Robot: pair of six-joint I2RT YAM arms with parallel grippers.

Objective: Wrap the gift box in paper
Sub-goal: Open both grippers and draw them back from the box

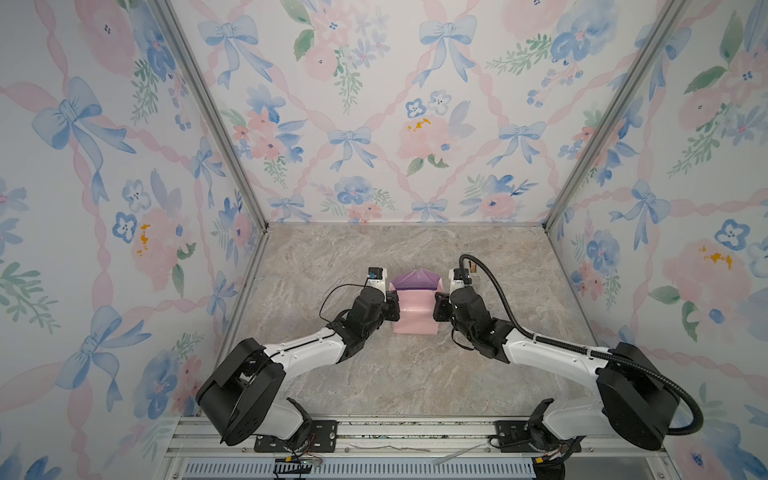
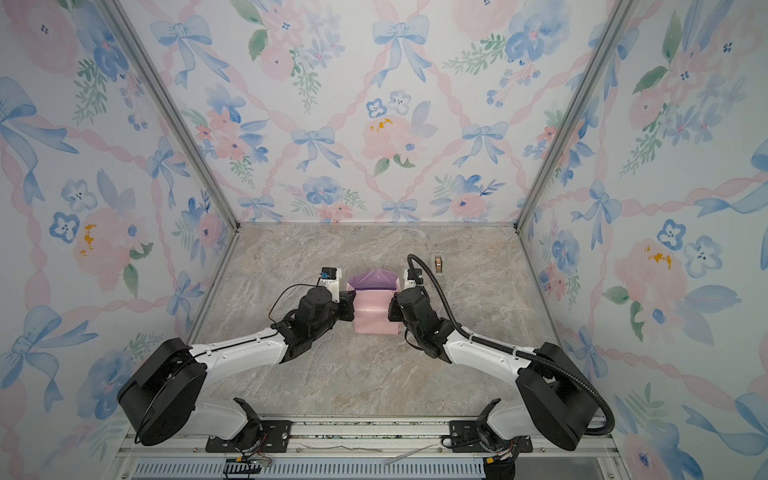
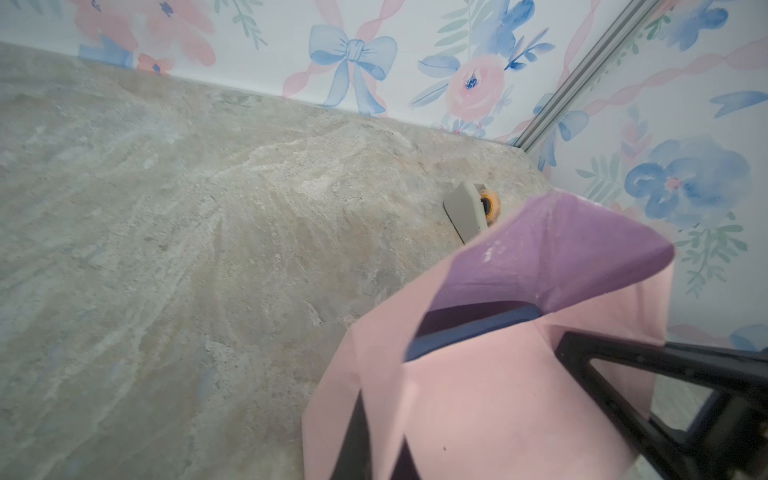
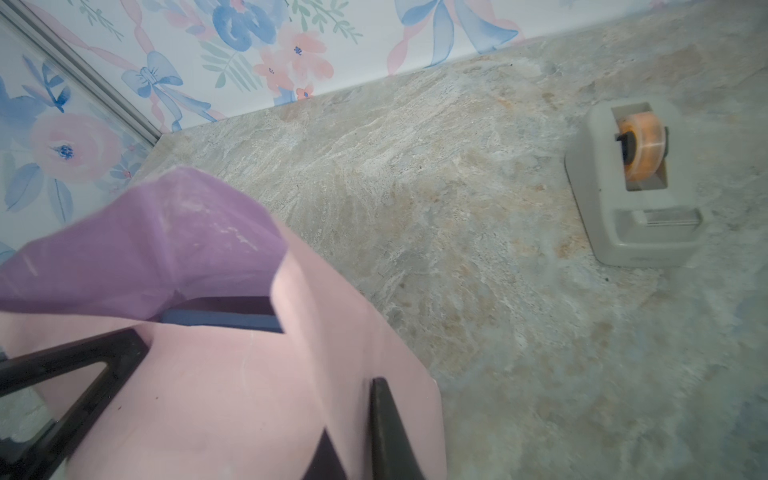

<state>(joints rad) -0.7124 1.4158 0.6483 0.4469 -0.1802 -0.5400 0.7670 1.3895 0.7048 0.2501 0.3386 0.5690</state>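
Left gripper (image 1: 393, 309) and right gripper (image 1: 439, 307), in both top views, pinch shut on opposite sides of the thin pink-and-lilac paper sheet (image 1: 415, 316) folded up between them. From the left wrist, the small dark navy gift box (image 3: 469, 332) shows under the lilac flap just ahead of the gripper; from the right wrist, a beige tape dispenser (image 4: 623, 232) stands well apart.

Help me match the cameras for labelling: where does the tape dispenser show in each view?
In a top view: tape dispenser in the open beyond the right arm.
In a top view: mostly hidden behind that arm.
Left wrist: peeking over the paper's edge.
Right wrist: in full, apart from the paper.
Shared landmark: the paper's raised lilac flap.
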